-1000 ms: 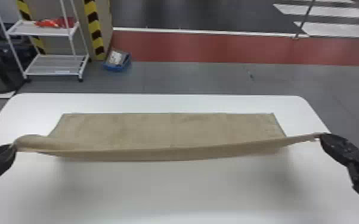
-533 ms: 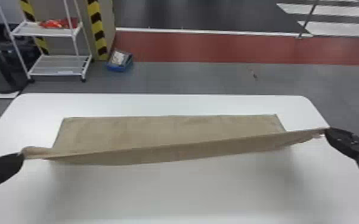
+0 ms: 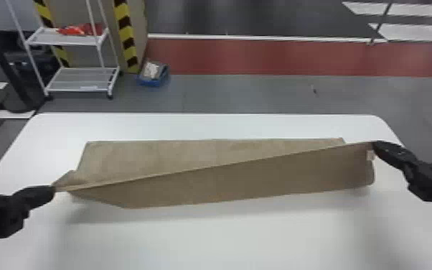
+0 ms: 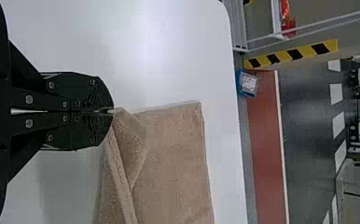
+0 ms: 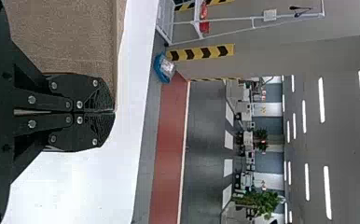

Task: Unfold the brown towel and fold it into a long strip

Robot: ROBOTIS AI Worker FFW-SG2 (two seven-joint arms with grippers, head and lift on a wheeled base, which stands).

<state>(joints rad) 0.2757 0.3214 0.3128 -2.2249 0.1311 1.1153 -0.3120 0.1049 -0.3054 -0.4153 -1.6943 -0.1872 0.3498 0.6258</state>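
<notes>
Grey floor behind a white bench. Across the bench, a brown towel, its far part flat, its near edge raised aslant – left tool and right tool each clamped on a corner. Lengthwise folding seems under way; next, both should lay that edge evenly forward. Since the earlier frame, more towel hangs down and the left corner has been lowered.

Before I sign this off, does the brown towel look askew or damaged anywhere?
Yes: the brown towel is askew, its raised edge slanting up the head view from left end effector to right end effector, with a flap folded over near the left one. No damage shows.
</notes>
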